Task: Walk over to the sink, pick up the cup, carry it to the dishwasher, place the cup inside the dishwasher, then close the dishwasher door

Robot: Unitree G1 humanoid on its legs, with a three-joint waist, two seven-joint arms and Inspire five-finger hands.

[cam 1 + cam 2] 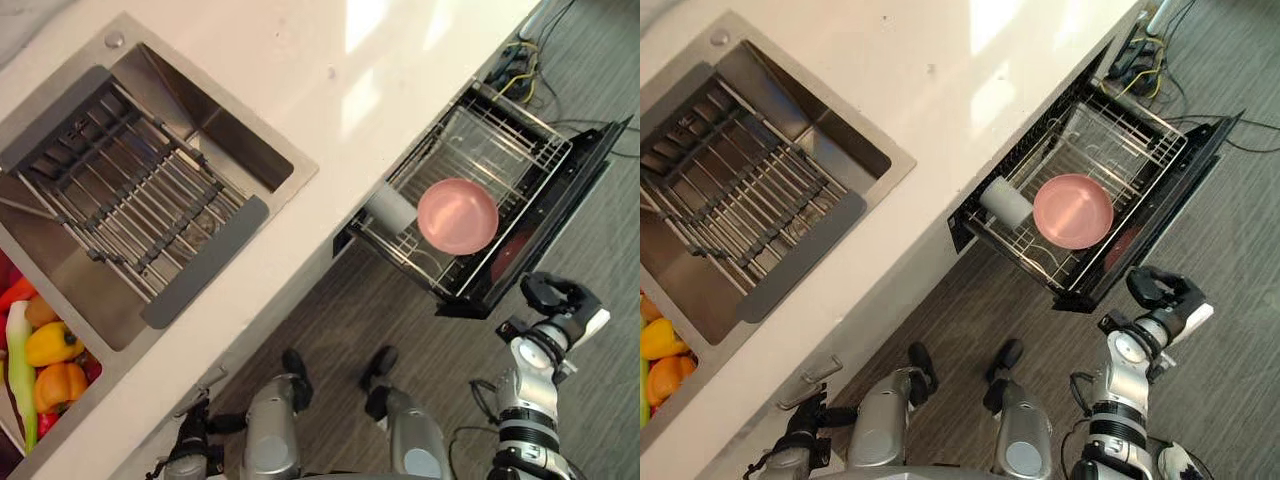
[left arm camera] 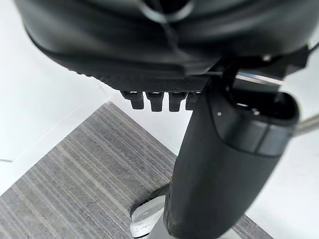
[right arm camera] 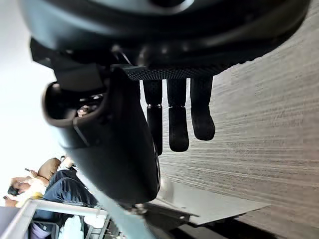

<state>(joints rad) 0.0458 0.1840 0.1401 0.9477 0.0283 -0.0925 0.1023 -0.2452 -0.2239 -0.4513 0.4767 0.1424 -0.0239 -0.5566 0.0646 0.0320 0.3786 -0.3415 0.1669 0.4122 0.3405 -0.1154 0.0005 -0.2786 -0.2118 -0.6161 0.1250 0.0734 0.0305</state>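
A white cup [image 1: 390,208] lies on its side in the wire rack of the open dishwasher [image 1: 560,190], next to a pink plate [image 1: 457,215]. The dishwasher door [image 1: 1180,205] stands pulled out over the floor. My right hand [image 1: 555,297] hovers just off the door's near corner, apart from it. Its fingers [image 3: 178,124] are nearly closed and hold nothing. Low by the counter's front edge is my left hand [image 1: 190,440], with its fingers [image 2: 154,99] spread open and empty. The steel sink [image 1: 215,125] with a grey drying rack [image 1: 140,200] is at the left.
Peppers and other vegetables [image 1: 45,360] fill a basin at the far left. The white counter [image 1: 330,80] runs diagonally between sink and dishwasher. Loose cables [image 1: 520,60] lie on the striped grey floor [image 1: 330,320] beyond the dishwasher. People [image 3: 45,179] sit in the distance.
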